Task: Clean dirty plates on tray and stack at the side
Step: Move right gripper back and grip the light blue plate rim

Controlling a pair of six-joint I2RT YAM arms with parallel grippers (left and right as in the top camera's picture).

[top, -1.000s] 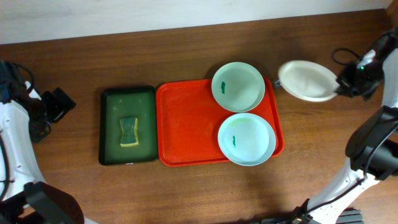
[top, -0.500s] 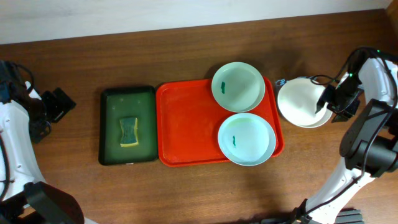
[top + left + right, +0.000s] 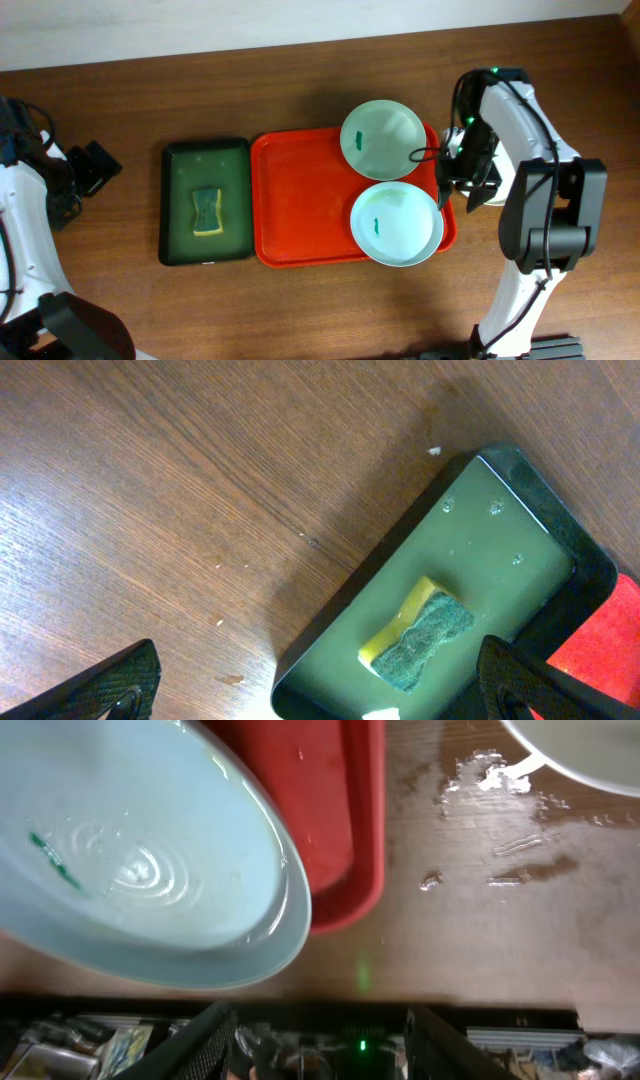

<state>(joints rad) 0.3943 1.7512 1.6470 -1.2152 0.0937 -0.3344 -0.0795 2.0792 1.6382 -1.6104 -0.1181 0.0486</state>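
Observation:
Two pale mint-blue plates lie on the red tray (image 3: pixel 300 195): a back one (image 3: pixel 383 139) and a front one (image 3: pixel 396 222), each with a teal smear. In the right wrist view the front plate (image 3: pixel 140 850) overhangs the tray's corner (image 3: pixel 350 840), and a white plate's rim (image 3: pixel 575 750) shows at top right on the wet table. The right arm hides that white plate in the overhead view. My right gripper (image 3: pixel 468 185) (image 3: pixel 325 1050) hovers just right of the tray, open and empty. At the far left my left gripper (image 3: pixel 90 170) (image 3: pixel 315 700) is open and holds nothing.
A dark green tray (image 3: pixel 180 160) (image 3: pixel 500 530) left of the red one holds a yellow-green sponge (image 3: pixel 207 211) (image 3: pixel 418 635). Water drops (image 3: pixel 500 850) lie on the wood between the red tray and the white plate. The table's front edge shows at the bottom of the right wrist view.
The right arm lowered the white plate onto the table beside the tray, let it go and opened, then swung over toward the tray's right edge. The left arm stayed still.

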